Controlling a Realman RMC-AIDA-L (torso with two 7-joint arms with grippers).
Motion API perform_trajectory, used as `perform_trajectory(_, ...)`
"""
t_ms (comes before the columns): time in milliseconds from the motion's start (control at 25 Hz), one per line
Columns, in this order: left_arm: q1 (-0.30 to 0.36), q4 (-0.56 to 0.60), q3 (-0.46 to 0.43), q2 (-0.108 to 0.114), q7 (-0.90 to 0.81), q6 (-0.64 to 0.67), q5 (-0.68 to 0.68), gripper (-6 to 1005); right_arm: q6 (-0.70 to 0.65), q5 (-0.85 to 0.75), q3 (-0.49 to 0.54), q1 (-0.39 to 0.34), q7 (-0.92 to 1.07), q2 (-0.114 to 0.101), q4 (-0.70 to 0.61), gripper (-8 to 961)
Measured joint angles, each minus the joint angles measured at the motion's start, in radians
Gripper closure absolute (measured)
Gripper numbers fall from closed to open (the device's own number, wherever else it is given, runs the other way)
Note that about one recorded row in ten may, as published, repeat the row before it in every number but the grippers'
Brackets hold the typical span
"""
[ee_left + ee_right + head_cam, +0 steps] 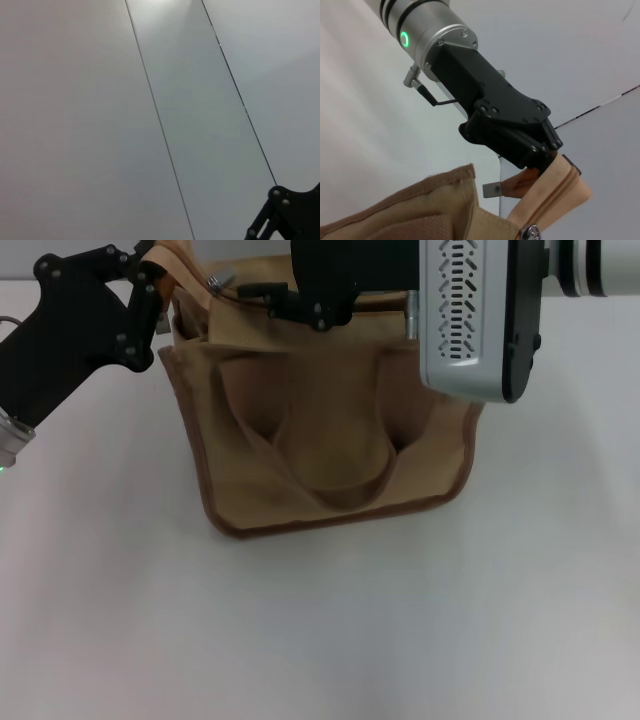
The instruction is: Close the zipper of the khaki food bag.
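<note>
Left pincer (165,302) clamped on the zipper (555,192) end of the khaki food bag (320,440); right pincer (262,295) over bag top, state unclear.

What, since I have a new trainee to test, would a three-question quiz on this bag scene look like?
1. True or false: the left gripper is clamped on the fabric end of the zipper.
2. Where on the zip line is the silver pull tab? A) near the end that the left gripper holds; B) halfway along; C) at the opposite end.
3. Fill in: in the head view the right gripper is over the ____ of the khaki food bag.

Key: 1 true; 2 A; 3 top.
</note>
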Motion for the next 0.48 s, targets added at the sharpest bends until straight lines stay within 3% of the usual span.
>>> perform_trajectory(480, -0.002, -0.002, 0.001, 0.0, 0.0, 0.03, 0.003, 979, 0.024, 0.001, -0.01, 0.027, -0.022, -0.001, 0.03, 524)
